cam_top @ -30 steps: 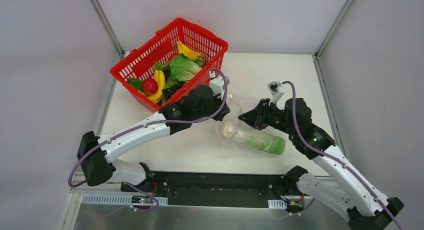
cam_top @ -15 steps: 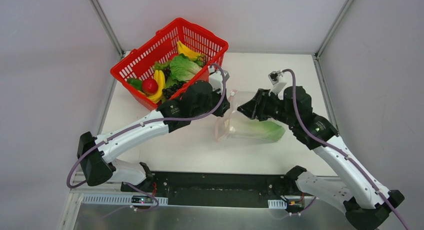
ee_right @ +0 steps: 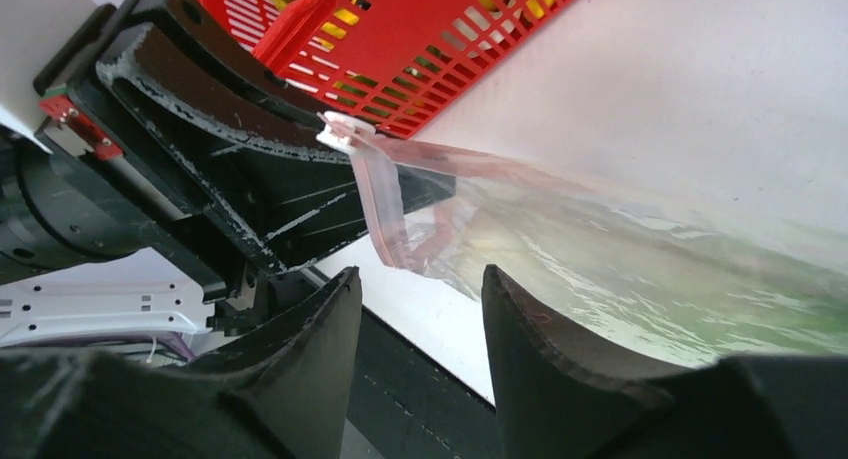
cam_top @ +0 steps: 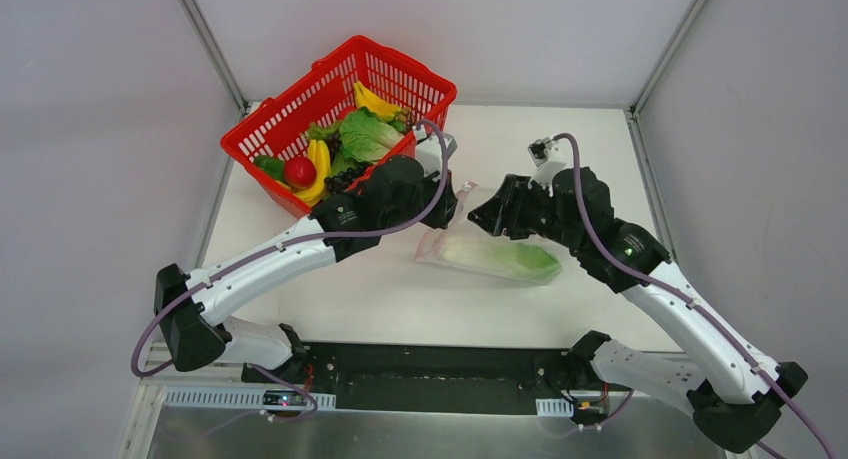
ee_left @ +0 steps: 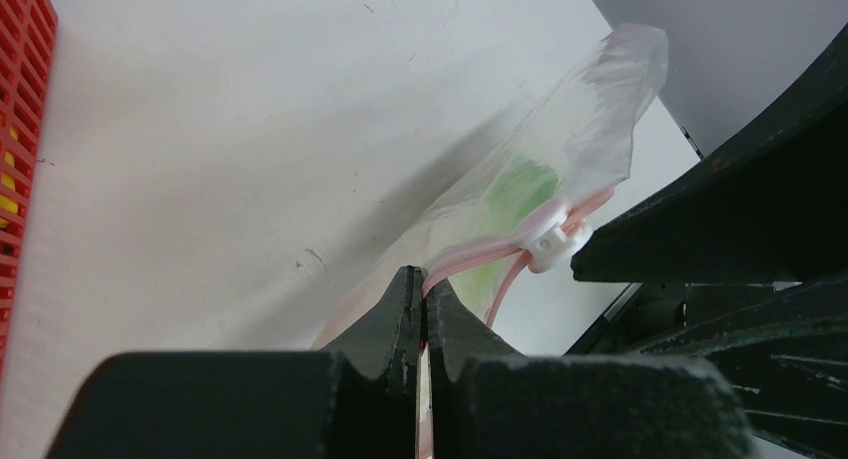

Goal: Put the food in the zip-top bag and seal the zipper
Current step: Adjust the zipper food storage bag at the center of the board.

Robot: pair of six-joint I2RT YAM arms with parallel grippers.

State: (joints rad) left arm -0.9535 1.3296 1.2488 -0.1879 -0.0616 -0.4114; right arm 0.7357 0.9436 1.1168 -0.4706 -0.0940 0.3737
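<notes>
The clear zip-top bag point(cam_top: 470, 251) lies on the white table with a long white-green cabbage point(cam_top: 500, 260) inside. My left gripper point(cam_top: 449, 205) is shut on the bag's pink-red zipper point(ee_left: 478, 255) at the mouth edge; in the left wrist view point(ee_left: 425, 279) the strip runs from the closed jaws to a white slider point(ee_left: 551, 241). My right gripper point(cam_top: 480, 216) is open, just right of the mouth. In the right wrist view point(ee_right: 420, 279) nothing lies between its jaws, and the bag point(ee_right: 600, 234), zipper point(ee_right: 375, 201) and slider point(ee_right: 343, 131) hang beyond them. The rest of the food stays in the basket.
A red mesh basket point(cam_top: 290, 114) stands at the back left, tilted, holding bananas point(cam_top: 320, 164), leafy greens point(cam_top: 368, 134), dark grapes point(cam_top: 342, 179) and a red fruit point(cam_top: 299, 171). It sits close behind my left wrist. Grey walls enclose the table; a black strip runs along the near edge.
Both grippers rose a little. The bag's mouth was pulled up and left, and the bag with the cabbage slid left and now lies flatter.
</notes>
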